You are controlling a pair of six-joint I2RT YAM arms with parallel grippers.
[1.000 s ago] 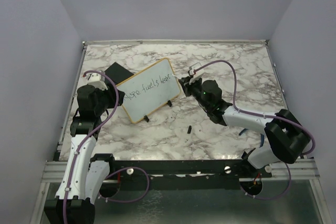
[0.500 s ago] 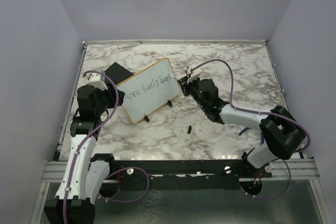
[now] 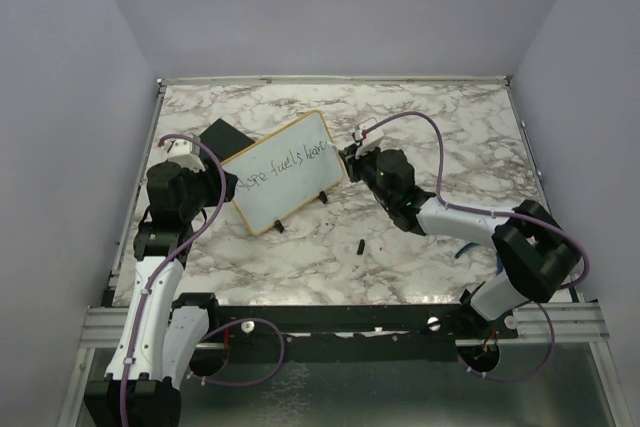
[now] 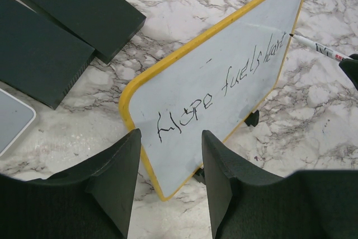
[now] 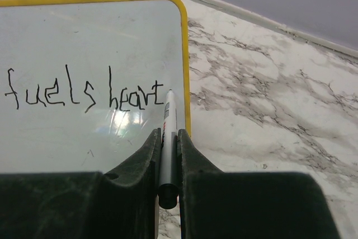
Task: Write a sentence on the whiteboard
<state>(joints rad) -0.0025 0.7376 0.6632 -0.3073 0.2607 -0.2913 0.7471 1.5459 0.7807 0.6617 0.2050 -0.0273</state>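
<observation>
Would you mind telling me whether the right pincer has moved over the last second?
Yes, slightly: the right pincer, shut on the marker, edged down at the whiteboard, which stayed put; its wrist and forearm shifted left.

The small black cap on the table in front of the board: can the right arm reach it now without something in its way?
Probably not at once. The cap lies bare on the table near that arm, but the right gripper is shut on the marker at the whiteboard.

Two black blocks (image 4: 61, 32) (side by side) on marble table (image 3: 450, 117).
</observation>
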